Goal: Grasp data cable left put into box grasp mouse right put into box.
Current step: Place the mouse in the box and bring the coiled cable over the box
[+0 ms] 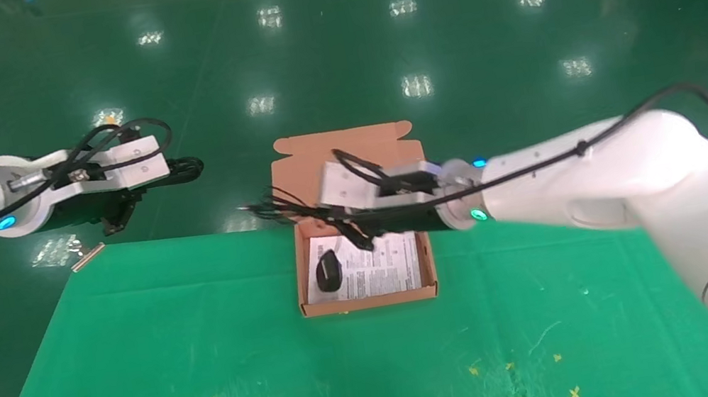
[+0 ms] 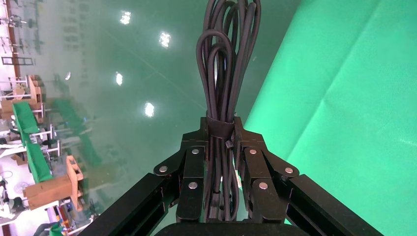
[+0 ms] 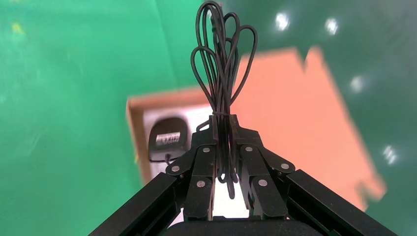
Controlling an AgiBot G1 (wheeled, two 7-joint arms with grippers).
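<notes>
- Fingers (image 2: 193,169) of the left gripper (image 2: 221,129) are clenched on the thick black looped data cable (image 2: 223,59). They pinch it at its band, and the bundle's long axis runs straight out past the fingertips.
- From those fingers the shallow orange-brown cardboard box (image 1: 371,301) lies well off toward the robot's right and nearer its body. The left gripper (image 1: 166,174) hangs beyond the far left edge of the green-clothed desk (image 1: 205,338), so I judge the cable needs a long sideways carry, and a turn too if it is to lie along the box.
- Right gripper (image 1: 312,214) fingers (image 3: 204,167) grasp the thin black cord (image 3: 221,64) of the small black oval mouse (image 1: 328,271). The mouse itself hangs below them over the white printed leaflet (image 1: 387,268) inside the box.
- Cord loops stick out past the right fingertips, over the box's far left corner — released here, they might spill over the wall.
</notes>
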